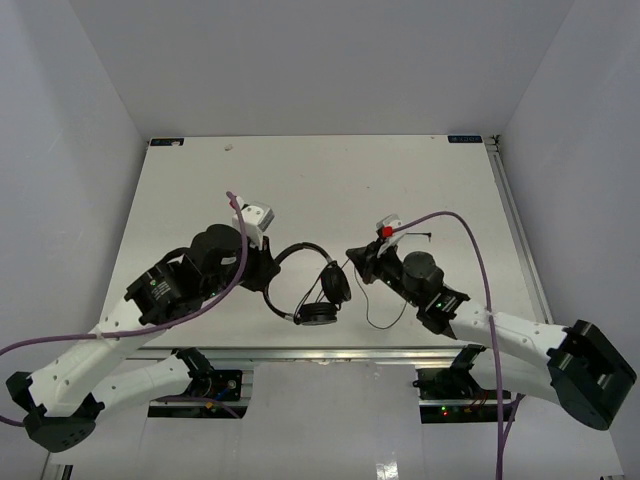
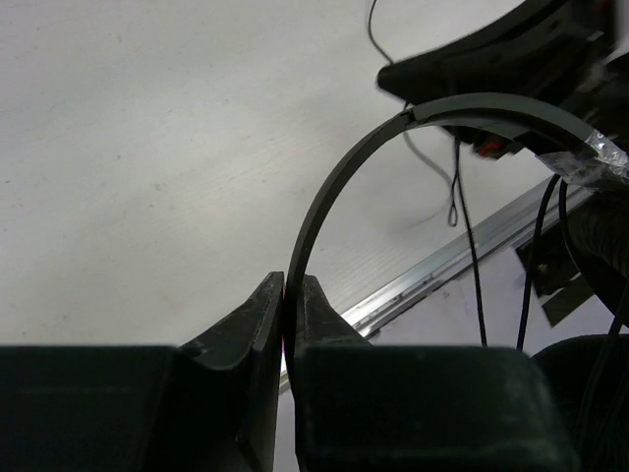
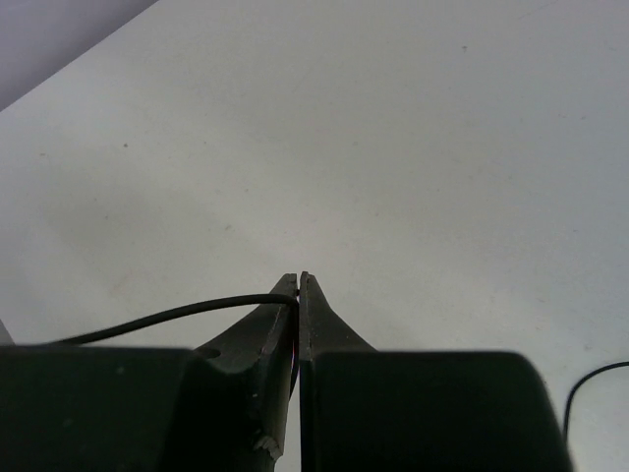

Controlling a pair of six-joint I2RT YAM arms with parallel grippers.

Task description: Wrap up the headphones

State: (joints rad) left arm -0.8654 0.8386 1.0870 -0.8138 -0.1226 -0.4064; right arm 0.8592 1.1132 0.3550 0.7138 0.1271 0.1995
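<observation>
Nearest the arm bases, a slack loop of the cord (image 1: 386,321) hangs above the table (image 1: 300,180), close to its near edge and right of centre. Just left of that loop sit the two earcups (image 1: 318,313) of the headphones (image 1: 335,283), one nearer than the other and close together.

From the earcups the headband (image 2: 413,112) arches away to the left. The left gripper (image 2: 292,295) has its jaws pressed together on the thin band at its left end, with no gap visible on either side. The right gripper (image 3: 299,280) is level with it on the other side, just right of the earcups. Its jaws are closed on the cord, which leaves them to one side as a single thin line (image 3: 167,317).

Finding: the headphones lie between the two tools, with the long axis running left to right. The left arm anchors the frame. The right arm is the nearer one to the free cord, so any winding would have to carry the cord leftward toward the earcups and band. The slack loop appears unwound, so I judge the wrap barely begun.

Beyond the right gripper a thin dark end (image 1: 424,236) shows. I cannot tell whether it is the plug.
</observation>
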